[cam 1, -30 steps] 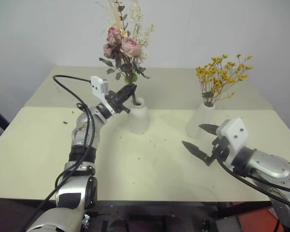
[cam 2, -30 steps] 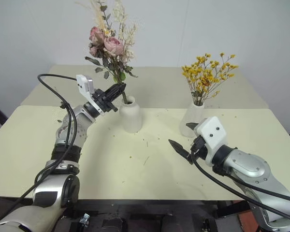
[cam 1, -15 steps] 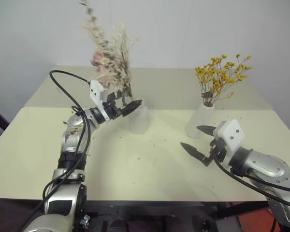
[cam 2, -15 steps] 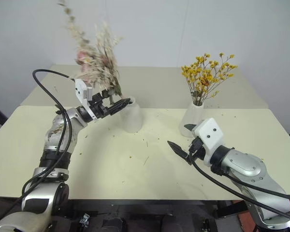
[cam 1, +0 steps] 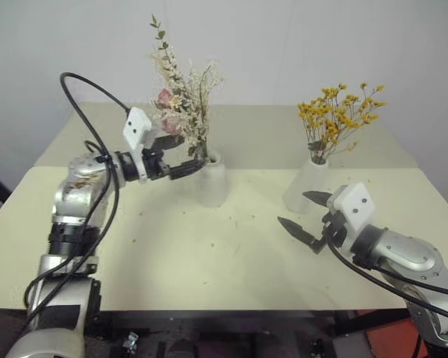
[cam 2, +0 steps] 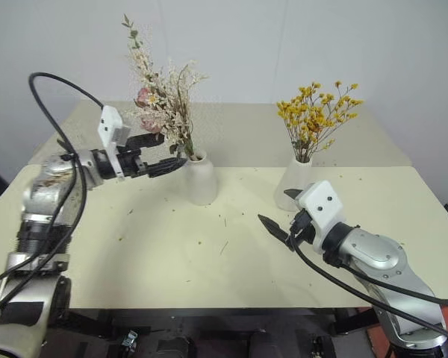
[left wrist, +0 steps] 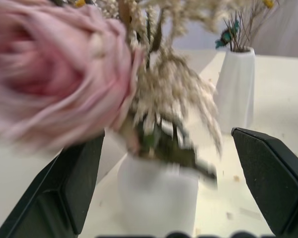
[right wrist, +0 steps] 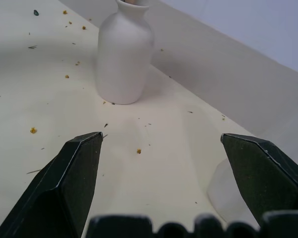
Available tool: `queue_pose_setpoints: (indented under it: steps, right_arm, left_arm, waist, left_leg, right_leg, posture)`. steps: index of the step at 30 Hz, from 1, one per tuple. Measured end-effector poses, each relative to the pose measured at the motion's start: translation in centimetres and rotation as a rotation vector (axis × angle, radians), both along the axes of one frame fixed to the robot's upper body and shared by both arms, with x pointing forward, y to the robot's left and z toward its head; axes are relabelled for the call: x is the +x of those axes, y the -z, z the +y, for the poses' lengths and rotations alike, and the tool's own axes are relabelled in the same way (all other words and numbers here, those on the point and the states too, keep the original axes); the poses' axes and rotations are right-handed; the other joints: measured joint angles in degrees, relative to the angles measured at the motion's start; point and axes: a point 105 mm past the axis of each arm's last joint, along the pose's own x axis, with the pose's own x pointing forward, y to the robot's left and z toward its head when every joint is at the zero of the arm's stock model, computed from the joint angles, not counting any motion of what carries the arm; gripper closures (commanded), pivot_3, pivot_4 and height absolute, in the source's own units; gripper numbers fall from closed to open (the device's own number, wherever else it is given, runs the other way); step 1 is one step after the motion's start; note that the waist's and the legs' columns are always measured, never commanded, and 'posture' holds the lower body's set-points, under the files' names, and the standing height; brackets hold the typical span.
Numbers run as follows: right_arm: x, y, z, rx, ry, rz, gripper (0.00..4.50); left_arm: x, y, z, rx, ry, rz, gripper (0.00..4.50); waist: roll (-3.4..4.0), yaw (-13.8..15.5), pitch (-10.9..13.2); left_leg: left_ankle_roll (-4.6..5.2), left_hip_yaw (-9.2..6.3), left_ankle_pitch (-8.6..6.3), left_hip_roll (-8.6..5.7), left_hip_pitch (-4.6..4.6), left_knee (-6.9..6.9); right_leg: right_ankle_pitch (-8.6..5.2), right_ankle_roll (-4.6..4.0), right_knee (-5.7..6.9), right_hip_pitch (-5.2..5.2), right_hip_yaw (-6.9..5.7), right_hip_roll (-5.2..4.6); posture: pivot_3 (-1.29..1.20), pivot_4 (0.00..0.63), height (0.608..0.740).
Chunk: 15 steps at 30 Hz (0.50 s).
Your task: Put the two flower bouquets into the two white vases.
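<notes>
The pink and cream bouquet [cam 1: 181, 112] stands in the rounded white vase [cam 1: 213, 179]; the yellow bouquet [cam 1: 337, 119] fills the tapered vase [cam 1: 306, 186]. Both sit on the pale worktop [cam 1: 209, 253] strewn with crumbs. Left end effector [cam 1: 181, 156] and right end effector [cam 1: 306, 212] are released, empty.

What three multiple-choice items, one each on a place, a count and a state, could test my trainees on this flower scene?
1. Where does the pink and cream bouquet stand?
A. In the rounded white vase
B. Flat on the cream table
C. In the right hand

2. How many white vases hold flowers?
A. None
B. One
C. Two

3. How is the left hand?
A. Shut on a stem
B. Open
C. Shut on a vase

Key: 1 A, its stems enter that neck; 2 C, the yellow-orange bouquet fills the tapered white vase; 3 B, black fingers spread, empty.
</notes>
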Motion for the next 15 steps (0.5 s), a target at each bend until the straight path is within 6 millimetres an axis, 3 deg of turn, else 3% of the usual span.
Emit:
queue_pose_setpoints:
  steps: [6,12,15]
  right_arm:
    - [-0.1,0.0,-1.1,0.001,0.036,0.001,0.0]
    - [-0.8,-0.9,-4.3,-0.003,0.082,0.011,0.0]
    - [-1.7,-1.2,-6.2,0.01,0.086,0.053,0.0]
  left_arm:
    - [-2.6,0.2,3.8,0.098,-0.053,0.05,0.03]
    - [-6.8,0.6,4.6,0.163,0.092,0.09,0.03]
    - [-7.9,0.7,4.3,0.161,0.144,0.1,0.03]
  waist:
    - [0.01,0.06,0.01]
    - [0.01,0.47,0.01]
    - [0.01,0.7,0.01]
  left_leg:
    - [0.0,0.01,0.0,0.01,-0.04,-0.01]
    - [0.01,0.03,-0.01,0.03,-0.02,-0.01]
    - [0.01,0.04,-0.01,0.04,0.01,0.0]
  right_leg:
    - [-0.02,-0.01,-0.01,-0.04,0.0,0.0]
    - [-0.11,-0.05,-0.02,0.0,-0.02,-0.02]
    - [-0.14,-0.05,-0.01,0.04,-0.02,-0.01]
  posture:
    - [0.0,0.15,0.74]
    - [0.0,0.15,0.74]
    - [0.0,0.15,0.74]
